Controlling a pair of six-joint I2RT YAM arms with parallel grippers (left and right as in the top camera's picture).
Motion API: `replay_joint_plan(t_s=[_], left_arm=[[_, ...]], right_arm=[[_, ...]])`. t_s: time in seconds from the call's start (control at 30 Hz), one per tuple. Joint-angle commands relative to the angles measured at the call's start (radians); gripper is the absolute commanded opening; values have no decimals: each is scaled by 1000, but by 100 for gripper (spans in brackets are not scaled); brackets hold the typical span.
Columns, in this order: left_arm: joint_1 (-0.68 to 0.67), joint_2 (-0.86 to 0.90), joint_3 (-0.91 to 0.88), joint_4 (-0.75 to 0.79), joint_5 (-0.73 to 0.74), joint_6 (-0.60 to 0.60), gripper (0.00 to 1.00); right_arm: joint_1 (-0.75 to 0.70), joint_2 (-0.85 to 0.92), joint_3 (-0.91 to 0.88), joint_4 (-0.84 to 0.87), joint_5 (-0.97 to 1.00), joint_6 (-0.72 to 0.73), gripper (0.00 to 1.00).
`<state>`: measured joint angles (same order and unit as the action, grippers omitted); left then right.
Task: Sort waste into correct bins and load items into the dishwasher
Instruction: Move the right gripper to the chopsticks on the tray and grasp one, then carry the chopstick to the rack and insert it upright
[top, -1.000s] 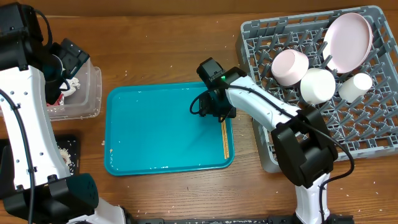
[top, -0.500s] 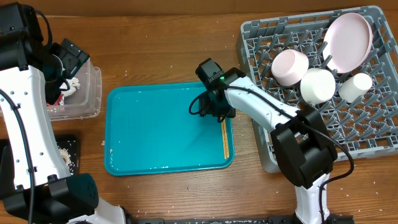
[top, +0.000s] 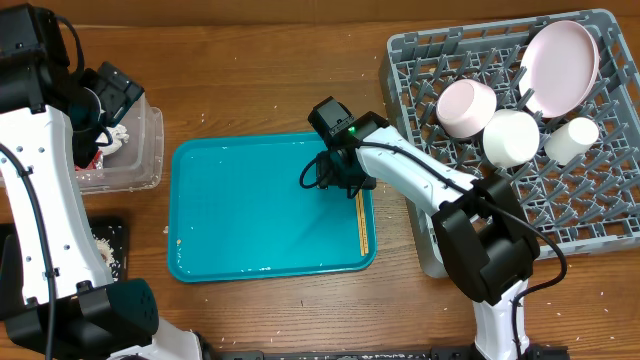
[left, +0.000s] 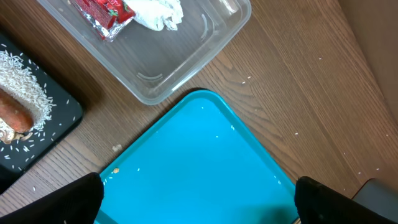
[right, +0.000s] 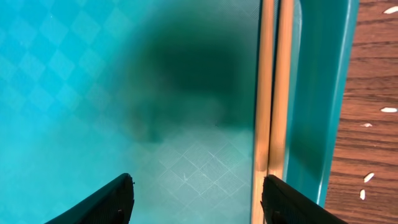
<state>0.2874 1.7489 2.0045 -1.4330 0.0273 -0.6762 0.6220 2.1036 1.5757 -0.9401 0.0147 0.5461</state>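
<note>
From above, the teal tray (top: 250, 210) sits mid-surface. There is bare wood on its far side and only a narrow strip between its right rim and the grey dish rack (top: 600, 205). The chopsticks (top: 361, 222) lie together along that right rim. The right jaws hang over the tray at the far ends of the chopsticks. The left jaws are high over the tray's far-left corner, beside the clear tub (top: 140, 165).

In the left wrist view, both fingers (left: 62, 199) sit at the lower corners, so the left jaws are spread wide. They are above the tray's far-left corner. The tub holds the red wrapper (left: 102, 15) and the napkin (left: 158, 12). To the left, the black tray (left: 56, 121) carries the sausage (left: 15, 115) and the rice (left: 25, 78).

In the right wrist view, the right jaws stand moderately wide and grip nothing. The chopsticks touch side by side against the tray's right wall (right: 323, 93). They run partly under the inner edge of the right finger (right: 295, 202). The left finger is well off over the tray floor. The surface (right: 373, 74) lies to the right.
</note>
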Motion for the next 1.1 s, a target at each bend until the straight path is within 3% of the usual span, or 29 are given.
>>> replay_joint_plan(t_s=[0.0, 0.73, 1.07], left_arm=[[0, 2, 6, 0, 7, 19, 100], [0, 2, 6, 0, 7, 19, 100], [0, 2, 6, 0, 7, 19, 100]], right_arm=[[2, 1, -6, 3, 22, 5, 68], [0, 2, -79, 69, 21, 1, 68], [0, 25, -125, 97, 71, 1, 45]])
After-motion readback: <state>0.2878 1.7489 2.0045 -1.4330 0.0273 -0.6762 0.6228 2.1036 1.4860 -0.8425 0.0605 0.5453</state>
